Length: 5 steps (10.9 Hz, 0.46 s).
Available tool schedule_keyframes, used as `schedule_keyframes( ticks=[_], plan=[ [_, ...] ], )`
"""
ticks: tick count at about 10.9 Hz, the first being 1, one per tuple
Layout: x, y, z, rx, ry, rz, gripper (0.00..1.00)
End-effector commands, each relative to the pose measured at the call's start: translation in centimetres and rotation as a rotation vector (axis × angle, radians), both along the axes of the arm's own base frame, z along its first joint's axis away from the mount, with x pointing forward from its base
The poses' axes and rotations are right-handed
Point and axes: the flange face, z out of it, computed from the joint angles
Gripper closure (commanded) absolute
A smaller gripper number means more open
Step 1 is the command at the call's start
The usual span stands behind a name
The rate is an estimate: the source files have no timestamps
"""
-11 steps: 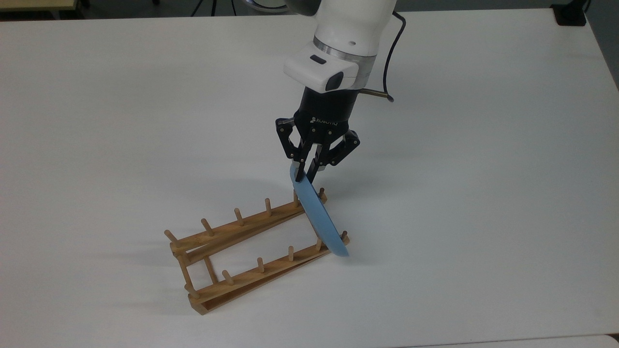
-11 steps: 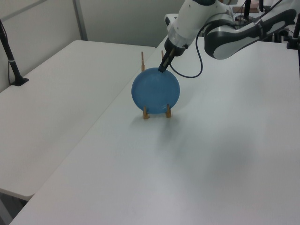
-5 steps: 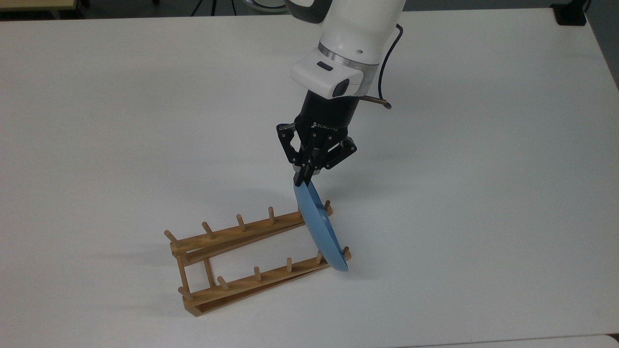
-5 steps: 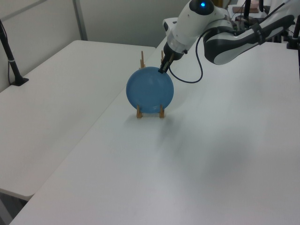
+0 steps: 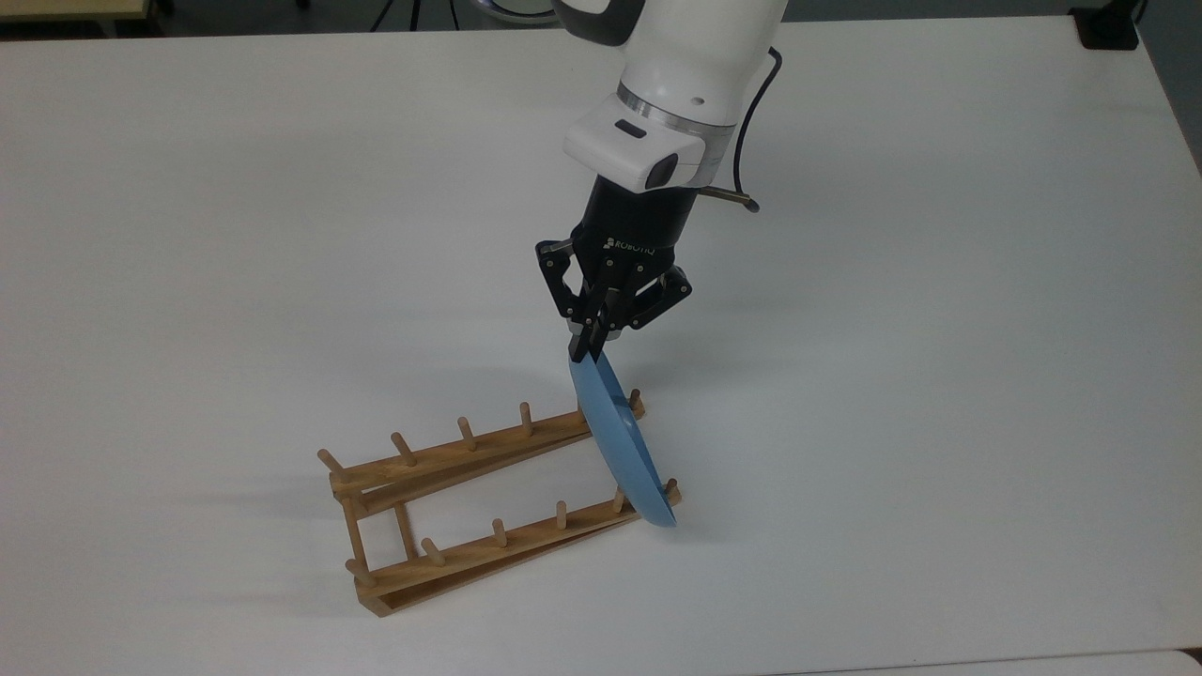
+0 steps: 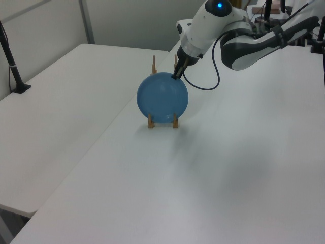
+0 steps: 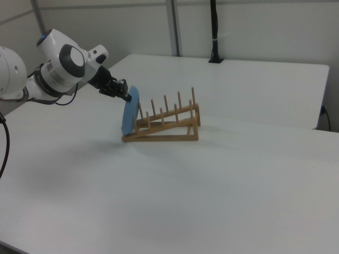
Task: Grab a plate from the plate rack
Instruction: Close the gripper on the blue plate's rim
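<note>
A light-blue round plate (image 5: 620, 441) stands on edge at the right end of the wooden plate rack (image 5: 470, 498) in the top view, leaning against the end pegs. My gripper (image 5: 586, 349) is shut on the plate's top rim. The left view shows the plate (image 6: 162, 97) face-on, hiding most of the rack (image 6: 162, 122), with the gripper (image 6: 175, 76) at its upper right rim. From the right view's angle, the plate (image 7: 130, 111) sits at the low end of the sloped rack (image 7: 169, 124), and the gripper (image 7: 126, 97) pinches its top edge.
The rack stands on a white table (image 5: 939, 376) with bare surface on all sides. A black cable (image 5: 756, 113) hangs by the wrist. A second white table (image 6: 56, 112) adjoins on the left view's left, with a black post (image 6: 12, 66) on it.
Over the last second the gripper closed on the plate's rim and shifted slightly toward the top view's bottom right, and the rack's free end slid a little. Nothing moved in the last half second.
</note>
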Motion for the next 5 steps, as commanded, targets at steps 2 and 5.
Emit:
schedule_keyframes(
  ticks=[2, 5],
  plan=[
    [-0.1, -0.4, 0.6, 0.013, -0.025, -0.017, 1.0],
    [-0.4, -0.5, 1.6, 0.018, -0.035, -0.026, 1.0]
  ],
)
